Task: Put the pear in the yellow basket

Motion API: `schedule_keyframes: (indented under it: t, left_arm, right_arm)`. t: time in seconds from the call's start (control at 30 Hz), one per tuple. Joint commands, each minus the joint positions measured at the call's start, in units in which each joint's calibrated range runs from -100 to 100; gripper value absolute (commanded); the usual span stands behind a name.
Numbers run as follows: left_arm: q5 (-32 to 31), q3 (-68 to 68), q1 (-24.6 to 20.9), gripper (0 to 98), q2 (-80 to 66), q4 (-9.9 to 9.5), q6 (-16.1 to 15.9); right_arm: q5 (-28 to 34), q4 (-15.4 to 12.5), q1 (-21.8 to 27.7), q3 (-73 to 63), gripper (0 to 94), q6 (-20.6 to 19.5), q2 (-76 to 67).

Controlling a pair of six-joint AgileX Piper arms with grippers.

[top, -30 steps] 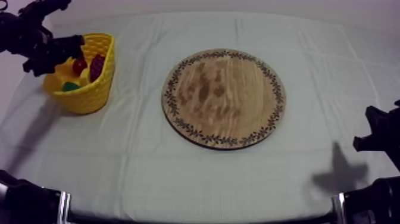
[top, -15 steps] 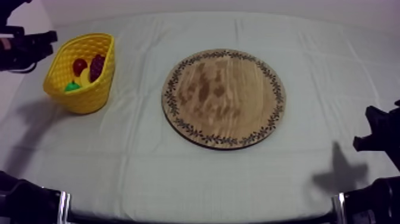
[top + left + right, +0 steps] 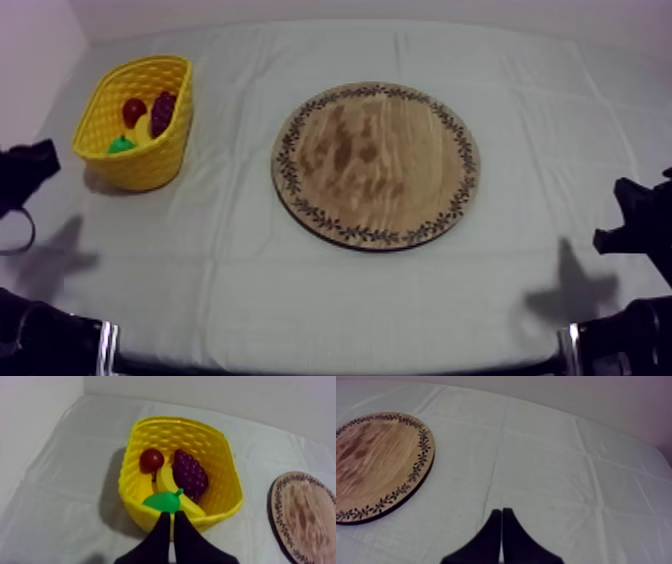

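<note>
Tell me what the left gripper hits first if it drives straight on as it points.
Most likely the near wall of the yellow basket, with the pear just behind it; the shut left gripper aims at it, though depth is unclear.

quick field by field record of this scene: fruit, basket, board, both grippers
pear: green, inside the yellow basket, beside the banana
yellow basket: upright on the cloth, at the table's left side
other fruit in basket: banana, bunch of grapes, small red fruit
wooden board: mid-table, no fruit on it
left gripper: shut on nothing, just outside the basket
right gripper: shut on nothing, over the cloth beside the board
task state: pear already in the basket
</note>
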Motion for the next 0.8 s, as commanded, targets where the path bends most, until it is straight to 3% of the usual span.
schedule_keyframes:
  t: [0.0, 0.07, 0.33, 0.77]
  left_arm:
    - [0.3, 6.9, 0.1, 0.0, -12.7, 0.04, -0.3]
    - [0.6, 9.9, 0.0, 0.0, -16.1, 0.26, -0.9]
    - [1.7, 14.3, -1.9, 0.0, -23.9, 6.19, -6.6]
    - [1.1, 14.9, -2.2, 0.0, -25.2, 6.97, -9.4]
  right_arm:
    - [0.0, 0.0, 0.0, 0.0, 0.3, 0.0, 0.0]
    - [0.0, 0.0, 0.0, 0.0, 0.3, 0.0, 0.0]
    - [0.0, 0.0, 0.0, 0.0, 0.3, 0.0, 0.0]
    - [0.0, 0.0, 0.0, 0.0, 0.3, 0.0, 0.0]
